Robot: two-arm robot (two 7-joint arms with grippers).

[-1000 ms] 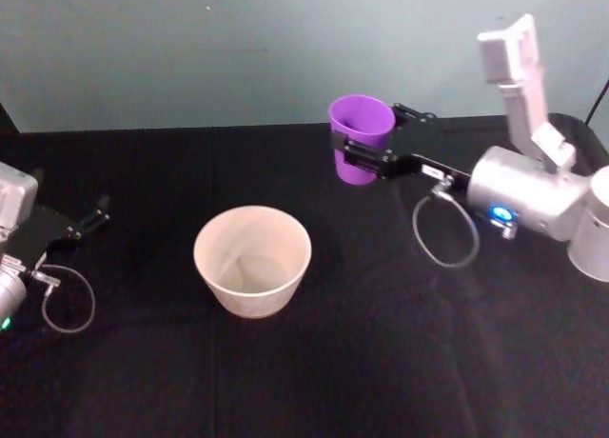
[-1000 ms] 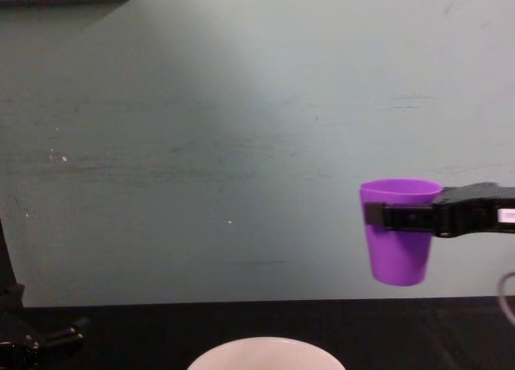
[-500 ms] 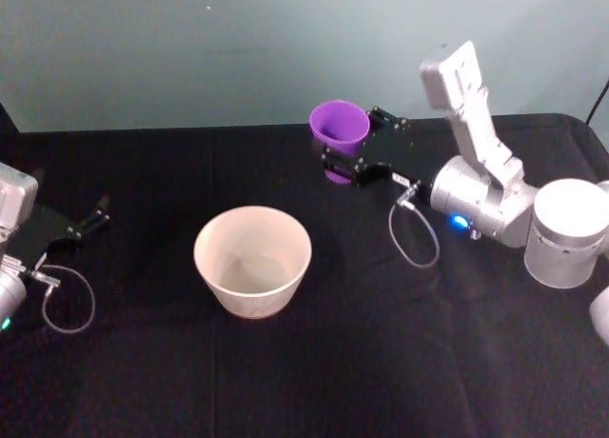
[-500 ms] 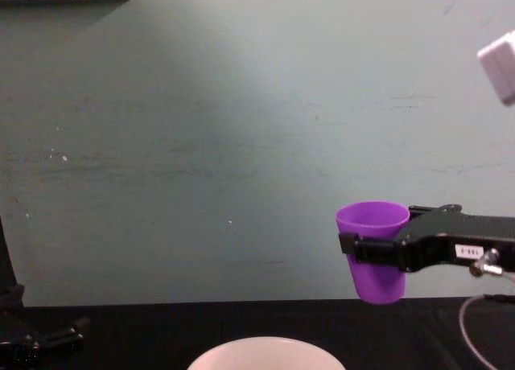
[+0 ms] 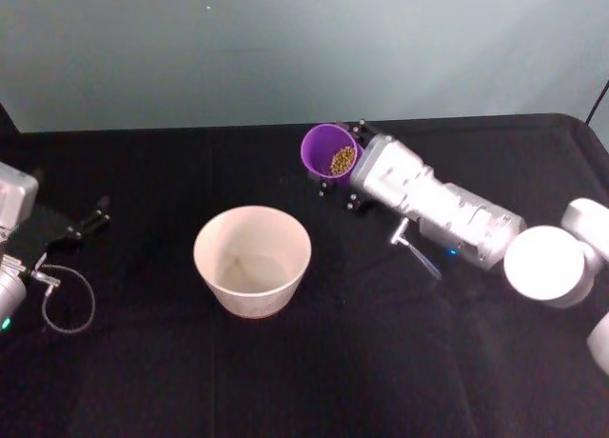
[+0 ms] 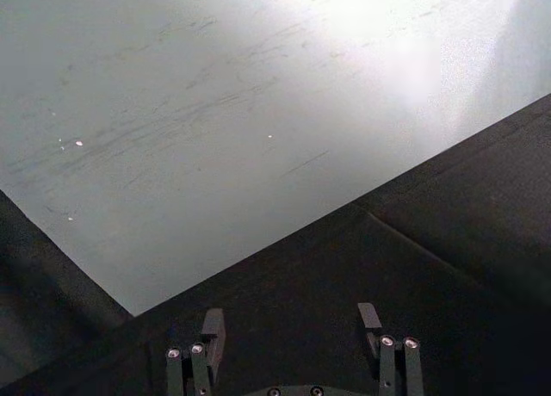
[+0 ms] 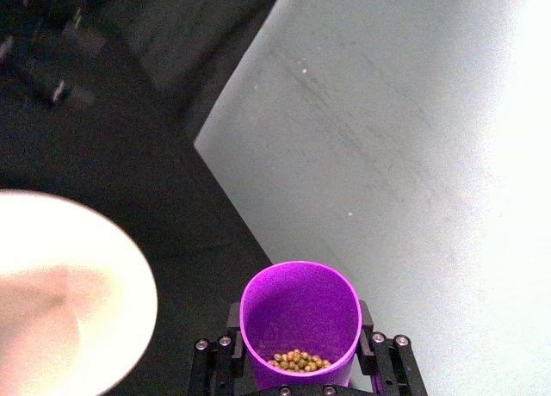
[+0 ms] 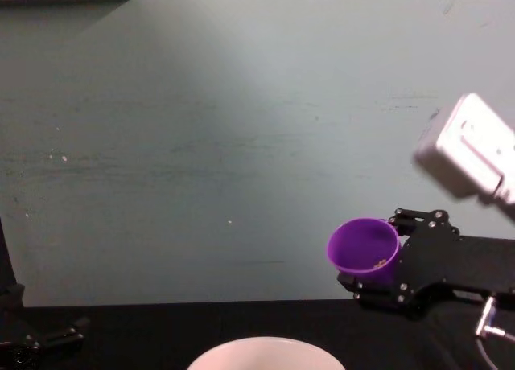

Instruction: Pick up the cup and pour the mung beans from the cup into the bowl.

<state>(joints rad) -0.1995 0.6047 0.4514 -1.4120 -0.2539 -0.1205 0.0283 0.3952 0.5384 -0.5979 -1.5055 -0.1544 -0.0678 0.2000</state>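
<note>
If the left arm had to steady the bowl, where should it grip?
Probably the bowl at its left rim, from above, one jaw inside, one outside: it stands upright and open, and its wall looks too wide to span. That side is clear of the right gripper tilting the cup at its far right.

surface: flat table covered with black cloth (image 5: 381, 381) | on it: one wide round pale white-pink bowl (image 5: 249, 288) | bowl state: upright, mouth up, standing left of the middle
</note>
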